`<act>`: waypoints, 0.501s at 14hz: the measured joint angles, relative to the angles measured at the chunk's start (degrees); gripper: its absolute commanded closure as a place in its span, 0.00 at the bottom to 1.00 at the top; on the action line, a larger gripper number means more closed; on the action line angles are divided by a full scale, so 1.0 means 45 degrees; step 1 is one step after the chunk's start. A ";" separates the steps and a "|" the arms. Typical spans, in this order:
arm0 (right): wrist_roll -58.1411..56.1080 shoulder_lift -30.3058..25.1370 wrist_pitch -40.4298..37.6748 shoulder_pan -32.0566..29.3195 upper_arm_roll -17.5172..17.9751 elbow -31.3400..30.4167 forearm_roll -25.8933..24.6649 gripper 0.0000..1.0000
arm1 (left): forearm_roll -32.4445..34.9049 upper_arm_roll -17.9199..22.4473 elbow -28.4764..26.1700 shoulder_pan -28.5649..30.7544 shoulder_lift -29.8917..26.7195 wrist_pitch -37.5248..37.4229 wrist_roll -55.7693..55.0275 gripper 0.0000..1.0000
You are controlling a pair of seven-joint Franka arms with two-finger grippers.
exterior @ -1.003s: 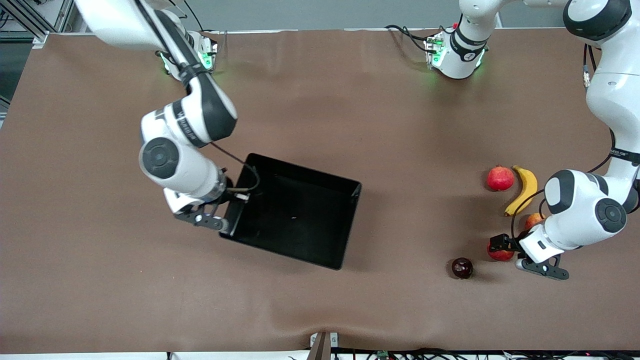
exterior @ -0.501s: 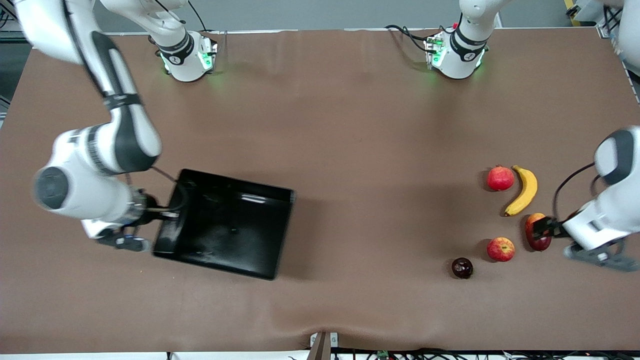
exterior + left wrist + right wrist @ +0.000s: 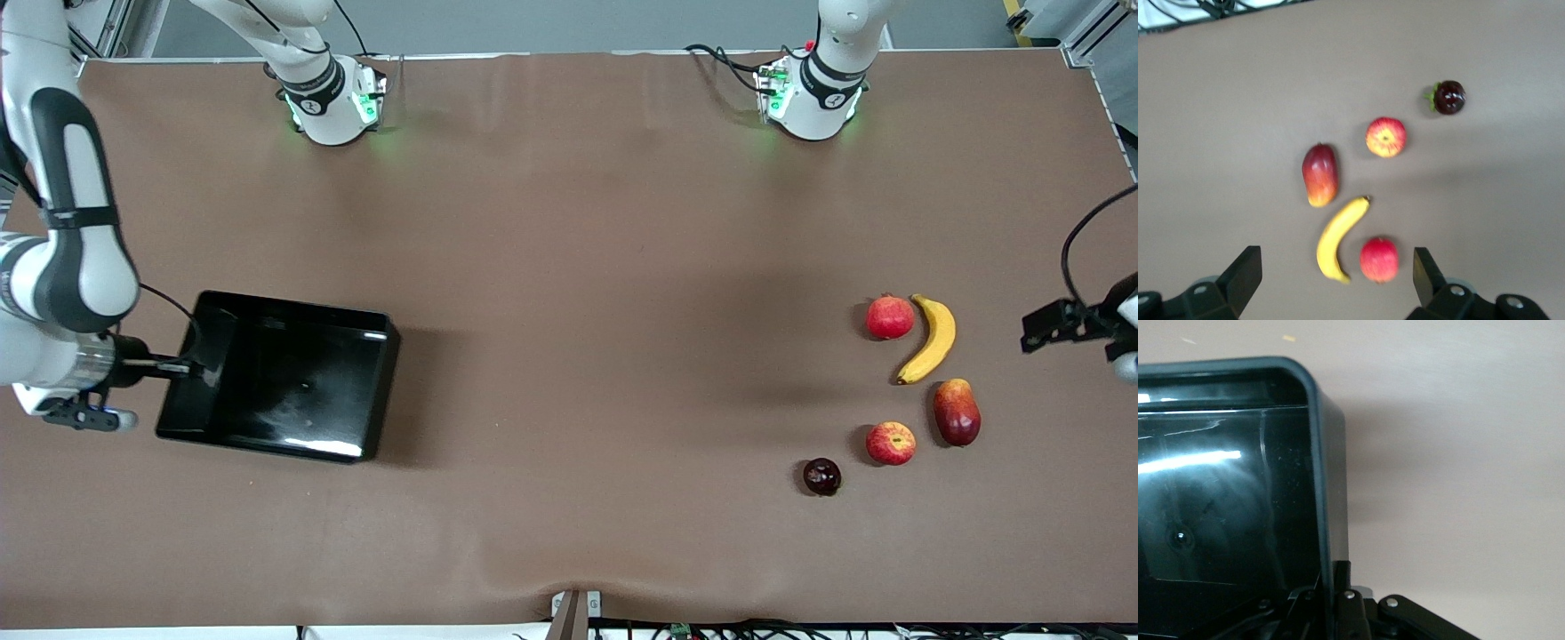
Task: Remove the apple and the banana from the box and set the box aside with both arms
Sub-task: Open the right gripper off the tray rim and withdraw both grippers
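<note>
One black box [image 3: 267, 378] is held up in the air over the right arm's end of the table, and the right gripper [image 3: 182, 366] is clamped onto its end wall. Five fruits are down at the left arm's end: one banana [image 3: 932, 338], one apple [image 3: 891, 442], plus a pomegranate [image 3: 890, 316], a mango-like fruit [image 3: 957, 412] and a dark round fruit [image 3: 821, 476]. The left gripper [image 3: 1338, 280] hangs above them, fingers spread wide, holding nothing.
</note>
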 measured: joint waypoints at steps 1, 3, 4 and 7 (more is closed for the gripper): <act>-0.0403 0.0001 0.0274 -0.0314 0.0002 -0.0212 -0.0198 1.00 | -0.0182 0.0027 0.0001 0.0068 -0.0301 -0.0343 -0.0020 0.00; -0.1444 0.0003 0.1073 -0.0849 0.0002 -0.0682 -0.0342 1.00 | -0.0398 0.0039 0.0000 0.0225 -0.0807 -0.1069 -0.0027 0.00; -0.1956 0.0006 0.1440 -0.1116 0.0003 -0.0871 -0.0357 1.00 | -0.0518 0.0043 0.0001 0.0265 -0.1014 -0.1299 -0.0027 0.00; -0.3050 0.0075 0.2368 -0.1822 0.0007 -0.1088 -0.0360 1.00 | -0.0843 0.0047 -0.0007 0.0274 -0.1592 -0.1582 -0.0031 0.00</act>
